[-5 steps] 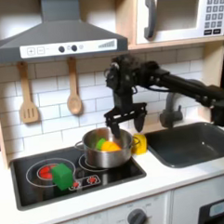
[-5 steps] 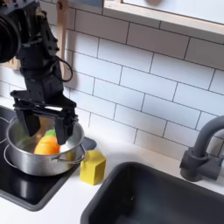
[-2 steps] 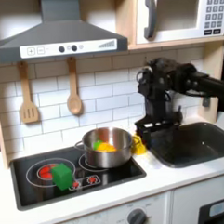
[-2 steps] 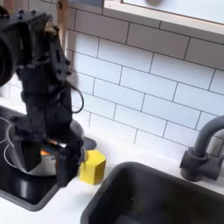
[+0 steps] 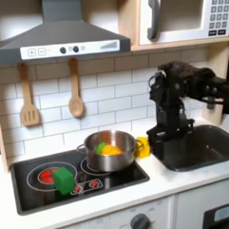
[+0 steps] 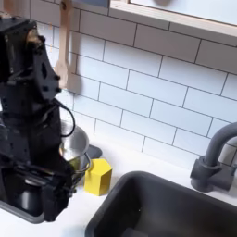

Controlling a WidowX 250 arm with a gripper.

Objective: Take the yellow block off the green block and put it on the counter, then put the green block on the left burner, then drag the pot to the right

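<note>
The silver pot (image 5: pixel 111 153) stands on the stovetop's burner toward the first exterior view's right, with orange-yellow toy food inside. The green block (image 5: pixel 63 179) rests on the burner toward the first exterior view's left. Between pot and sink, the yellow block (image 5: pixel 142 147) (image 6: pixel 98 176) sits on the white counter (image 5: pixel 177 184). My gripper (image 5: pixel 159 143) (image 6: pixel 46 198) hangs low just past the yellow block, at the sink's near edge, open and holding nothing. In the second exterior view the arm hides most of the pot (image 6: pixel 78 144).
A dark sink (image 5: pixel 202 146) with a grey faucet (image 6: pixel 215 159) takes up the counter on the first exterior view's right. A wooden spatula (image 5: pixel 28 97) and spoon (image 5: pixel 75 90) hang on the tiled wall. A microwave (image 5: pixel 183 16) sits above.
The arm has swung from above the pot toward the first exterior view's right, past the yellow block, and is now by the sink. Pot and blocks have not moved.
</note>
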